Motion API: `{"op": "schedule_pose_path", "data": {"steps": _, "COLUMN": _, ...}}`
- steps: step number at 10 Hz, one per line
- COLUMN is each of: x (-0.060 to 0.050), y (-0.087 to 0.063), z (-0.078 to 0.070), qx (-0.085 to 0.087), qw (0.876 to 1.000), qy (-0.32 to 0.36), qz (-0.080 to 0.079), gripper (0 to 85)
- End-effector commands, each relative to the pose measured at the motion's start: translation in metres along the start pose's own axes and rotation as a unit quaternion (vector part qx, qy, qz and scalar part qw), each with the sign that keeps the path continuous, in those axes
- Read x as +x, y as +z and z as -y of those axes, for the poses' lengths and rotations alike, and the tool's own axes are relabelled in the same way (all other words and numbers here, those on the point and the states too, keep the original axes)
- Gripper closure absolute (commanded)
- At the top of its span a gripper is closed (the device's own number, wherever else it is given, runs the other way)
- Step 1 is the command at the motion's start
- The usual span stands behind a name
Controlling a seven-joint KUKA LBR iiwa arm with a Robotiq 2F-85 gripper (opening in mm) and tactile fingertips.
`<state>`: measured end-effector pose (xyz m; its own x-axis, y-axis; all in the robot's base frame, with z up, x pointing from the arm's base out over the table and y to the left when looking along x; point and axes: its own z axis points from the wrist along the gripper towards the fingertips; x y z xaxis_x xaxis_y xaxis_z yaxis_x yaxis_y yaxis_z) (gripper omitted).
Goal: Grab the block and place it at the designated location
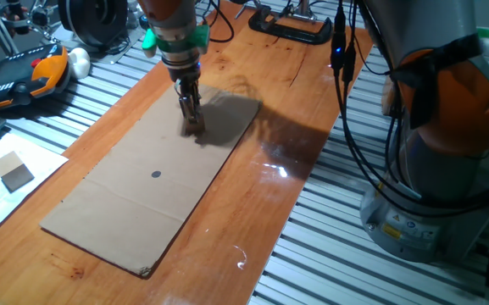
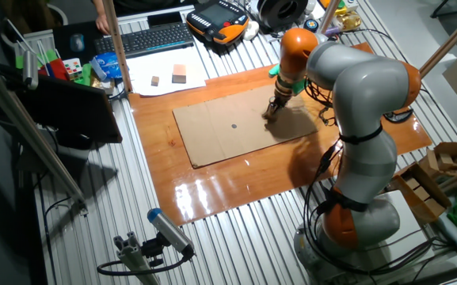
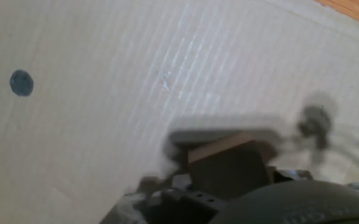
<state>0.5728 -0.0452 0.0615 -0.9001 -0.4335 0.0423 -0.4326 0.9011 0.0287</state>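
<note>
The robot's two-finger gripper [image 1: 194,125] reaches down to the flat brown cardboard sheet [image 1: 125,212] on the orange wooden desk [image 1: 261,195], its jaws open around the small wooden cube [image 3: 229,163], whose pale tan top edge and dark brown side show between them in the hand view. The small dark grey round dot [image 1: 156,174] lies well apart on the sheet.
</note>
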Motion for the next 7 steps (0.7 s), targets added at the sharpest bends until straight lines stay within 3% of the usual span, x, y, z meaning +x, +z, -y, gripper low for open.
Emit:
{"op": "schedule_pose_path", "data": {"steps": 1, "x": -0.001, "y": -0.001, "z": -0.001, "qx": -0.001, "qw": 1.0, "qy": 0.0, "qz": -0.003, "gripper": 42.7}}
{"op": "schedule_pose_path", "data": {"steps": 4, "x": -0.004, "y": -0.007, "z": -0.003, "qx": -0.002, "qw": 1.0, "qy": 0.001, "qz": -0.012, "gripper": 49.3}}
{"op": "schedule_pose_path", "data": {"steps": 7, "x": -0.014, "y": -0.027, "z": -0.014, "qx": -0.005, "qw": 0.999, "qy": 0.001, "qz": -0.032, "gripper": 80.7}}
